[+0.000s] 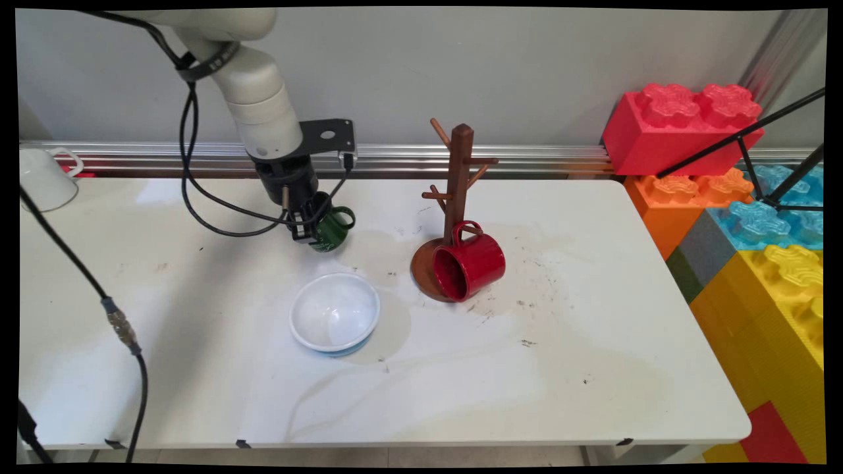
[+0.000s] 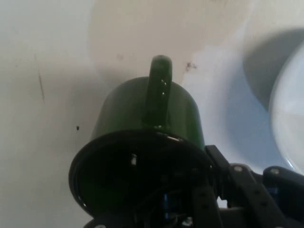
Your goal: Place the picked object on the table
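My gripper (image 1: 308,227) is shut on the rim of a dark green mug (image 1: 333,229), held tilted just above the table (image 1: 593,368) left of centre. In the hand view the green mug (image 2: 142,128) fills the middle, its handle on the upper side and its dark opening facing the camera. The gripper (image 2: 190,206) clamps the rim at the bottom edge. In front of the held mug a white bowl (image 1: 334,312) with a blue outside sits on the table; the bowl (image 2: 290,123) also shows at the hand view's right edge.
A brown wooden mug tree (image 1: 458,191) stands at the table's middle, with a red mug (image 1: 469,264) hanging by its handle from a low branch. A white mug (image 1: 43,178) stands at the far left. Large coloured toy blocks (image 1: 737,197) are stacked right of the table.
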Controlling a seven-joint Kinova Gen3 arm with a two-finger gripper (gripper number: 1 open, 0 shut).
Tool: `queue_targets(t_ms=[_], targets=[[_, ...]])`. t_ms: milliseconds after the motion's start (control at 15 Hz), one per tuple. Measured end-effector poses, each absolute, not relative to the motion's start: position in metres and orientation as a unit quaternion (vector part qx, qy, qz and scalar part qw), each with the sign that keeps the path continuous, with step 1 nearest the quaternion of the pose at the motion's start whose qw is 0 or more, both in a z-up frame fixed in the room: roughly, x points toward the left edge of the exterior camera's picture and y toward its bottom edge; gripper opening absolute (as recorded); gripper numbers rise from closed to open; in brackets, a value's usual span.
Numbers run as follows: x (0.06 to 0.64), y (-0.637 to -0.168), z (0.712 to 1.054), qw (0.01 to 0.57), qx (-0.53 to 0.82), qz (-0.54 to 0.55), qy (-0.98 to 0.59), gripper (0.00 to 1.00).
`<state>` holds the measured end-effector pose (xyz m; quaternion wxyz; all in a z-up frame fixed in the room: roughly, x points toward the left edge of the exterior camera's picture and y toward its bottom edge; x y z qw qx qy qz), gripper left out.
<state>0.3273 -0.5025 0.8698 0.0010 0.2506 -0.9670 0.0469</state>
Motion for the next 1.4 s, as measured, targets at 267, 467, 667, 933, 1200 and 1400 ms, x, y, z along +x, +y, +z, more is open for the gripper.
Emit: queue_targets(t_ms=[267, 467, 667, 933, 1200, 1400], targets=[[0.320, -0.507, 0.863, -0.010, 0.258, 0.041, -0.965, 0.00], [0.314, -0.511, 0.856, -0.016, 0.263, 0.036, -0.964, 0.00], [0.309, -0.516, 0.848, -0.019, 0.266, 0.032, -0.963, 0.00], [0.305, -0.522, 0.837, -0.021, 0.267, 0.031, -0.963, 0.00], [0.303, -0.526, 0.831, -0.022, 0.268, 0.031, -0.963, 0.00], [0.302, -0.527, 0.826, -0.023, 0.268, 0.031, -0.963, 0.00]])
